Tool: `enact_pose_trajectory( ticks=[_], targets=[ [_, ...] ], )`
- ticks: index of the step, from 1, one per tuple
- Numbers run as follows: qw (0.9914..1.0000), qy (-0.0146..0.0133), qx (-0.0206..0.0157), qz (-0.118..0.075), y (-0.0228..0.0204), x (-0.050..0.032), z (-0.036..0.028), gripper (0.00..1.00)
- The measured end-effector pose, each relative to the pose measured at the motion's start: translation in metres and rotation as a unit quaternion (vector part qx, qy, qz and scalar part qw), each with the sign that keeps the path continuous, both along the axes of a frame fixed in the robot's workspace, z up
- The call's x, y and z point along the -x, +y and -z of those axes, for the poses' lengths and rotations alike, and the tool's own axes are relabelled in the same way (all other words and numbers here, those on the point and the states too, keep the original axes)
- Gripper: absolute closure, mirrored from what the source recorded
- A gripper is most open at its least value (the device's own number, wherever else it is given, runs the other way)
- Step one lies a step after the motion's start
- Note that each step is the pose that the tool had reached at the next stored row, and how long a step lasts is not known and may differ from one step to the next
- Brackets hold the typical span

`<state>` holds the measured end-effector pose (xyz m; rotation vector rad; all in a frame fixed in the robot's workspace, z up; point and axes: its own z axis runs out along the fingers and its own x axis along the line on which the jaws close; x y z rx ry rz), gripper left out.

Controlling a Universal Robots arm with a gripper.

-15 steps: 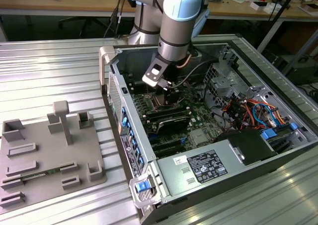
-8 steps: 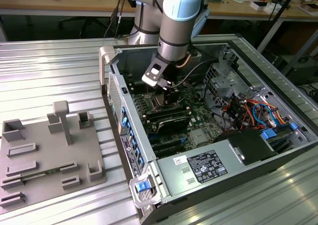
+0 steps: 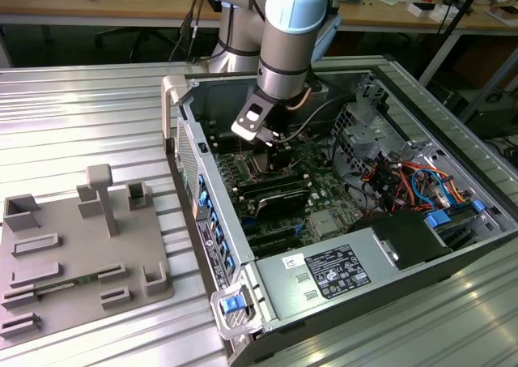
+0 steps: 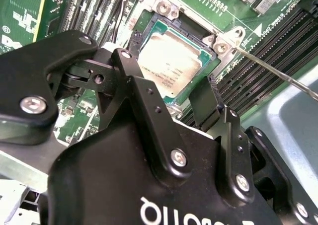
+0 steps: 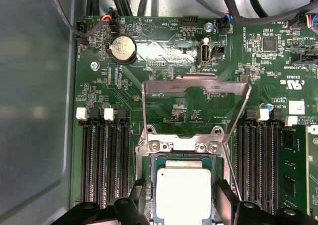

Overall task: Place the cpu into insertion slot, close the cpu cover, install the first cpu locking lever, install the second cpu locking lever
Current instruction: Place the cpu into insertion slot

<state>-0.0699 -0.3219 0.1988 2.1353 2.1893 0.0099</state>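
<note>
On the ribbed metal table, toward the exterior view's left, lies a grey fixture plate with upright holders. One of its pockets holds a green memory stick. To its right, the open computer case contains a green motherboard, a labelled power supply at the near edge, and bundled cables toward the exterior view's right. The gripper hangs over the insertion slot with its fingers spread, one on each side of the cpu. The cpu lies flat inside the slot, so placing looks done and letting go seems the step in hand. The cpu cover stands raised on its hinge, and a thin wire lever juts free beside the slot. I judge that closing the cover calls for the fingers to clear the slot, then the frame swinging down without nudging the cpu.
</note>
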Motion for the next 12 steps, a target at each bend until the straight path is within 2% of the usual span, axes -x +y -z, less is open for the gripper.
enact_pose_trajectory(
  ticks=[5, 9, 12],
  targets=[
    [1.00000, 0.0000, 0.0000, 0.000, -0.0001, 0.0000, -0.0065, 0.33],
    [1.00000, 0.0000, 0.0006, 0.000, -0.0001, 0.0000, -0.0143, 0.35],
    [1.00000, 0.0001, 0.0014, 0.000, 0.0000, 0.0000, -0.0185, 0.54]
  ],
)
